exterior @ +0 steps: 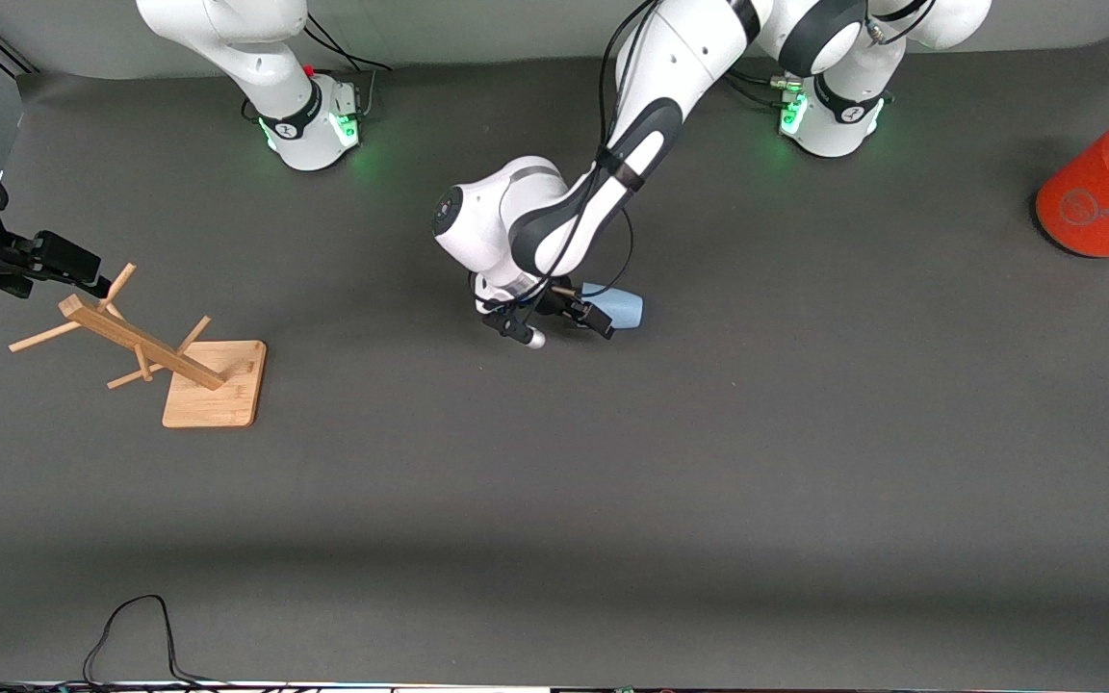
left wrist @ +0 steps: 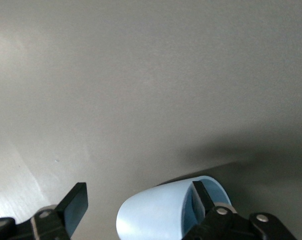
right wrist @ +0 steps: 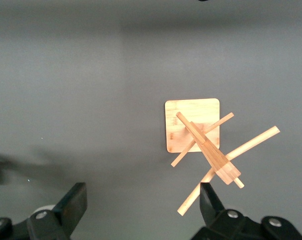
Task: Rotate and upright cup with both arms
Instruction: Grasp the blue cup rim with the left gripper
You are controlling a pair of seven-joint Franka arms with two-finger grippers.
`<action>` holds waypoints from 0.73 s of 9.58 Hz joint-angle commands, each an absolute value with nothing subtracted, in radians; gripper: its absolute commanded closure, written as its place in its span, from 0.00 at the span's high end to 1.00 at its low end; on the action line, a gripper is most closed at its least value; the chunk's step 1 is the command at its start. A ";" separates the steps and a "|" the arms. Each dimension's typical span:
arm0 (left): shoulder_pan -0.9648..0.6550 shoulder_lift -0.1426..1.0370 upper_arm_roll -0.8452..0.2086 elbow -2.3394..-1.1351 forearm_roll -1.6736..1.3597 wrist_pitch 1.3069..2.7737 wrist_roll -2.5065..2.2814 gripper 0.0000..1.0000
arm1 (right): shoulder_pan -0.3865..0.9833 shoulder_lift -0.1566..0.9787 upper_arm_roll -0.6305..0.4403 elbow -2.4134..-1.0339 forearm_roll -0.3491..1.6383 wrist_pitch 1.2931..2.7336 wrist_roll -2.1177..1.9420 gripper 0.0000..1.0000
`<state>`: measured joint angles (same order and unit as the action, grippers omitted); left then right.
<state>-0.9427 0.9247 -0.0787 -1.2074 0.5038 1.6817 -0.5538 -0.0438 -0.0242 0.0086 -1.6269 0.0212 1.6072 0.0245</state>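
Note:
The pale-blue cup lies on its side on the grey table, mid-table. My left gripper is low at the cup, on the side toward the right arm's end of the table. In the left wrist view the cup lies between the open jaws of the left gripper. One finger reaches into its darker blue mouth and the other finger stands apart from it. My right gripper is open and empty, above a wooden rack at the right arm's end of the table.
A wooden peg rack on a square base stands under the right gripper and shows in the right wrist view. A large orange cylinder with a grey top lies at the left arm's end. A black cable loops at the table's near edge.

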 commanded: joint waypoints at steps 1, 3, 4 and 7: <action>-0.971 0.948 -0.064 -1.184 0.538 1.669 -0.542 0.90 | -0.037 -0.028 0.008 -1.628 0.008 1.601 0.035 1.00; -0.973 0.945 -0.064 -1.184 0.545 1.646 -0.491 0.73 | -0.037 -0.028 0.006 -1.628 0.008 1.601 0.035 1.00; -0.973 0.943 -0.063 -1.183 0.549 1.626 -0.447 0.64 | -0.037 -0.028 0.006 -1.628 0.008 1.601 0.035 1.00; -0.971 0.937 -0.060 -1.184 0.555 1.620 -0.380 0.21 | -0.037 -0.028 0.006 -1.628 0.008 1.601 0.035 1.00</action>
